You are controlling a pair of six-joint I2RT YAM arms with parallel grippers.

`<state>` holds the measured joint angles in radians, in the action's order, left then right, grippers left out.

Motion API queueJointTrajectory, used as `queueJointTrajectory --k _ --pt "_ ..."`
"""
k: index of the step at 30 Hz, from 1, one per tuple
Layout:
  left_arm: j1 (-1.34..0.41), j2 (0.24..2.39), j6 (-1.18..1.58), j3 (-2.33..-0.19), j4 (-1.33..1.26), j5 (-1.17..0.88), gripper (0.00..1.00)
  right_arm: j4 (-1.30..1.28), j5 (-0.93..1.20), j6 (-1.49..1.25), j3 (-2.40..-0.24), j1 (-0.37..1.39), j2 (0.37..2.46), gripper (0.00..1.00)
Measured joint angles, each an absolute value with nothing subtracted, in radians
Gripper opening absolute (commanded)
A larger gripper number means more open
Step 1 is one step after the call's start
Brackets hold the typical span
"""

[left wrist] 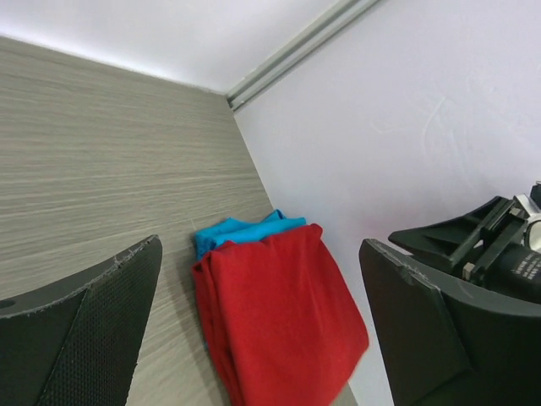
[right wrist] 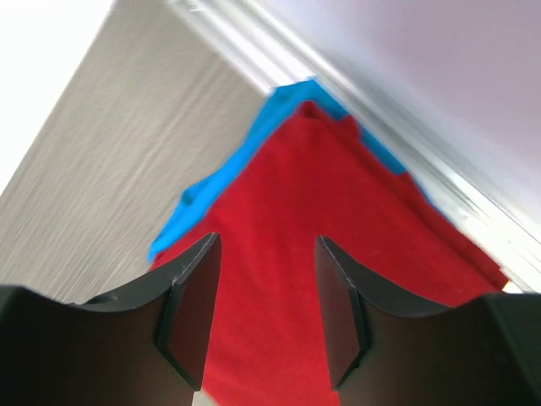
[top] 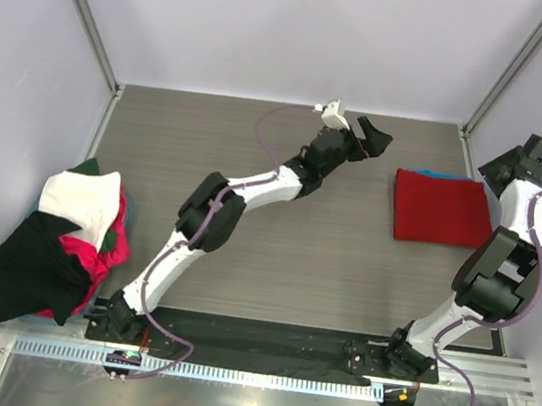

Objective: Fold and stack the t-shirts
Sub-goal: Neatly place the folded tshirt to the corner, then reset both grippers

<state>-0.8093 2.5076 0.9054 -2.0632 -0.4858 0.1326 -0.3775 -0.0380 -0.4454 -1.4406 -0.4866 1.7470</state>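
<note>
Left edge of bench: a crumpled heap of soft cloth garments, namely a black t-shirt (top: 23, 279), a white t-shirt (top: 80, 198) and a magenta t-shirt (top: 112, 241), all unfolded. The left gripper (top: 373, 135) hangs over the far middle of the bench, jaws wide, empty. Near the right edge a folded deep red t-shirt (top: 442, 209) lies on a folded bright blue t-shirt (top: 427, 172), which peeks out at the far side. The right gripper (right wrist: 266, 245) hovers over the red one, jaws partly apart, holding nothing. We judge two shirts stacked; the next move calls for fetching one from the heap.
</note>
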Motion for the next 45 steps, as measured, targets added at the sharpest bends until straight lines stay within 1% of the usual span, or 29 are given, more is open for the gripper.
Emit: queueJointTrajectory --k 3,5,6,7,9,12,14,17,19,20,21,22,25,30,33,35,38,40,42,45 --pt "-0.774 2.366 0.904 -1.932 -0.455 0.096 1.0 -0.39 -0.032 -0.417 -1.448 -0.437 1.711 0.55" --pt "-0.751 2.27 0.903 -1.83 -0.446 0.074 1.0 -0.397 -0.031 -0.401 -1.446 -0.392 1.692 0.63" --pt "-0.738 2.228 0.902 -1.785 -0.444 0.065 1.0 -0.397 -0.031 -0.393 -1.442 -0.36 1.678 0.73" --pt "-0.728 2.195 0.902 -1.746 -0.44 0.057 1.0 -0.4 -0.035 -0.383 -1.434 -0.32 1.66 0.75" --pt "-0.697 2.106 0.901 -1.631 -0.426 0.039 1.0 -0.401 -0.039 -0.368 -1.415 -0.251 1.629 0.76" --pt "-0.657 2.005 0.902 -1.489 -0.384 0.025 1.0 -0.401 -0.036 -0.354 -1.38 -0.159 1.581 0.75" --pt "-0.632 1.937 0.899 -1.388 -0.352 0.021 1.0 -0.398 -0.033 -0.347 -1.353 -0.117 1.554 0.73" --pt "-0.601 1.835 0.878 -1.261 -0.28 0.028 1.0 -0.389 -0.044 -0.342 -1.303 -0.054 1.523 0.75" --pt "-0.594 1.755 0.853 -1.189 -0.223 0.051 0.99 -0.367 -0.05 -0.342 -1.249 0.015 1.496 0.8" --pt "-0.595 1.719 0.842 -1.164 -0.194 0.065 1.0 -0.35 -0.049 -0.343 -1.219 0.052 1.481 0.87" --pt "-0.595 1.676 0.828 -1.139 -0.163 0.087 1.0 -0.328 -0.05 -0.346 -1.18 0.096 1.463 0.89" --pt "-0.596 1.63 0.815 -1.114 -0.133 0.108 0.99 -0.303 -0.048 -0.348 -1.137 0.136 1.441 0.95" --pt "-0.597 1.502 0.776 -1.036 -0.093 0.167 0.99 -0.235 -0.068 -0.349 -0.997 0.261 1.357 0.96" --pt "-0.597 1.319 0.715 -0.849 -0.07 0.25 1.0 -0.115 -0.155 -0.351 -0.845 0.434 1.244 0.96" --pt "-0.597 1.242 0.696 -0.722 -0.066 0.274 0.99 -0.029 -0.221 -0.35 -0.768 0.532 1.205 0.96" --pt "-0.601 1.17 0.701 -0.603 -0.111 0.276 1.0 0.033 -0.258 -0.351 -0.689 0.587 1.17 0.96" --pt "-0.614 1.025 0.703 -0.4 -0.2 0.268 1.0 0.137 -0.283 -0.356 -0.542 0.607 1.111 0.98" --pt "-0.62 0.959 0.696 -0.315 -0.236 0.266 0.99 0.195 -0.307 -0.367 -0.446 0.606 1.082 0.99" --pt "-0.622 0.929 0.67 -0.277 -0.258 0.27 1.0 0.231 -0.331 -0.381 -0.383 0.604 1.076 0.99" --pt "-0.622 0.911 0.635 -0.276 -0.297 0.293 1.0 0.278 -0.348 -0.399 -0.35 0.604 1.092 0.99"
